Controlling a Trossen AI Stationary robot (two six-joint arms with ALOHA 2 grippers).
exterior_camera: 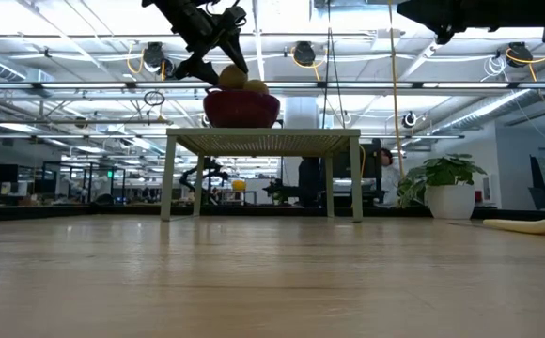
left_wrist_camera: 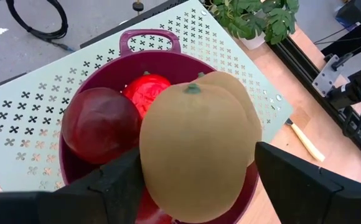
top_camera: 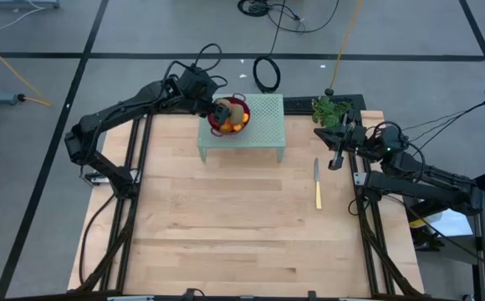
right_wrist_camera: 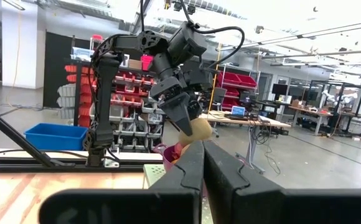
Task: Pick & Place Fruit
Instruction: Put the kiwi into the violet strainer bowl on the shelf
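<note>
Brown-green fruit sits between the left gripper's spread fingers, directly over the purple bowl on the raised green stand. Whether it is gripped or freed is unclear. Right gripper, closed and empty, waits far off.

Brown-green ovals: two, heaped topmost in the bowl — stem end up.
Dark red ball: beside them.
Red fruit: behind — partly hidden.
</note>
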